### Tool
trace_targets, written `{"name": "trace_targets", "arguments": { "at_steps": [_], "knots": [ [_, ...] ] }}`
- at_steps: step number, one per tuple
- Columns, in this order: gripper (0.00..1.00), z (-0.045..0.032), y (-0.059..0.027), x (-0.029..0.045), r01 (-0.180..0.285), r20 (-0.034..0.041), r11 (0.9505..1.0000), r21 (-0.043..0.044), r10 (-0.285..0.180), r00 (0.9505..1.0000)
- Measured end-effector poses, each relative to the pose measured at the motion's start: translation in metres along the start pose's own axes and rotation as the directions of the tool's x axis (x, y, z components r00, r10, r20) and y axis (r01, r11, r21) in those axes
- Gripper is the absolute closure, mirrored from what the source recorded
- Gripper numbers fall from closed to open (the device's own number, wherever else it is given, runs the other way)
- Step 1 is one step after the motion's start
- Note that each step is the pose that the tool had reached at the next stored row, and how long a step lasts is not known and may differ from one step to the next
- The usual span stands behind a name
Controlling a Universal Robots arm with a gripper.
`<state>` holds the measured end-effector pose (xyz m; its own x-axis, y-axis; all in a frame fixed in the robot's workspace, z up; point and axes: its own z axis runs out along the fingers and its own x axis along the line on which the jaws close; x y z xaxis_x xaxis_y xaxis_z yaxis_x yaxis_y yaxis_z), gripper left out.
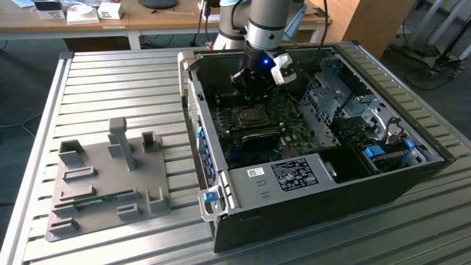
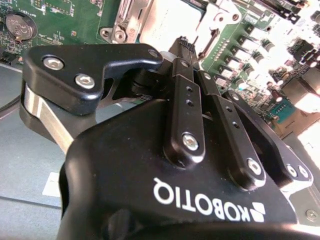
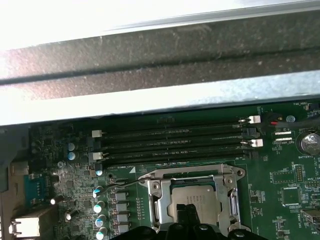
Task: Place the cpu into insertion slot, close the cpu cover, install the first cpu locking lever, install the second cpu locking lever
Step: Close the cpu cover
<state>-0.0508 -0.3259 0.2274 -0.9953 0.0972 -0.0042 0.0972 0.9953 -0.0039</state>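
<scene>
Ribbed silver metal tabletop carries an open black computer case and, towards the exterior view's left, a grey moulded fixture tray. The grey robot arm reaches down into the case. Its black gripper hangs low over the green circuit board, with the small square insertion slot just beside it on the side nearer this camera.

In the second wrist view the gripper looks drawn together, its tips meeting with nothing seen between them. They point straight at bright silver socket metal close ahead.

In the first wrist view the silver-grey square cpu sits seated in the slot. The windowed silver cpu cover lies flat around it, so those two steps look done. The gripper's dark tips overlap the cpu's nearest edge. A thin wire locking lever slants out from one cover corner and appears unlatched. Its long axis runs away from the socket, roughly along the long black memory slots beyond, and it lies to one side of the tips, near them but apart.
</scene>
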Motion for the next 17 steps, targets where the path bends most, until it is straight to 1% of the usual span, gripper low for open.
{"name": "trace_targets", "arguments": {
  "at_steps": [17],
  "knots": [
    [0.90, 0.0000, 0.0000, 0.0000, 0.000, -0.0101, 1.0000, 0.0010, 0.000, 0.9999]
  ]
}}
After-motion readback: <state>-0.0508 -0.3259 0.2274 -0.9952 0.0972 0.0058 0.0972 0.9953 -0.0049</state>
